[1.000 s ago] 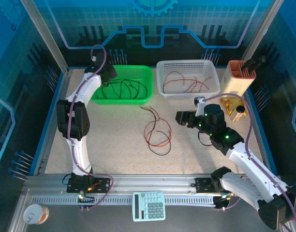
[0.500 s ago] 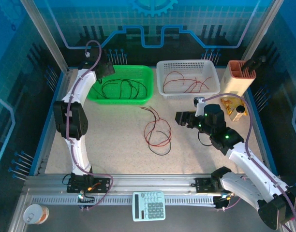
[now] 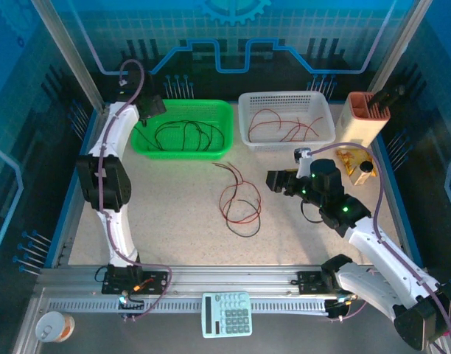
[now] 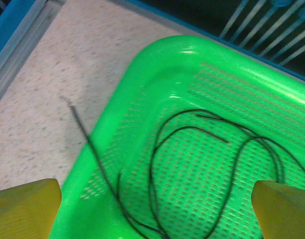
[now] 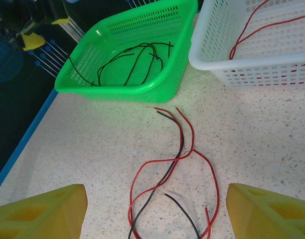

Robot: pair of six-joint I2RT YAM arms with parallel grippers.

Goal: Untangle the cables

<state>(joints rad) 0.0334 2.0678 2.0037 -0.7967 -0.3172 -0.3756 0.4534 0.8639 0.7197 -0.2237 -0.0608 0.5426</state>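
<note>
Left end effector [image 3: 153,107] retreated, open, empty | right end effector [image 3: 275,180] open, empty | cables [image 3: 239,200] near-far

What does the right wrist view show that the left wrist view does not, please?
Right wrist view: the white basket holding red cables, and the tangled red and black cables loose on the table. Left wrist view: a black cable end poking out over the rim of the green basket. Both: that green basket with black cables inside.

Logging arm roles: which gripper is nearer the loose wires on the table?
Right. The right gripper sits beside the wires; left gripper is farther, over the green basket.
</note>
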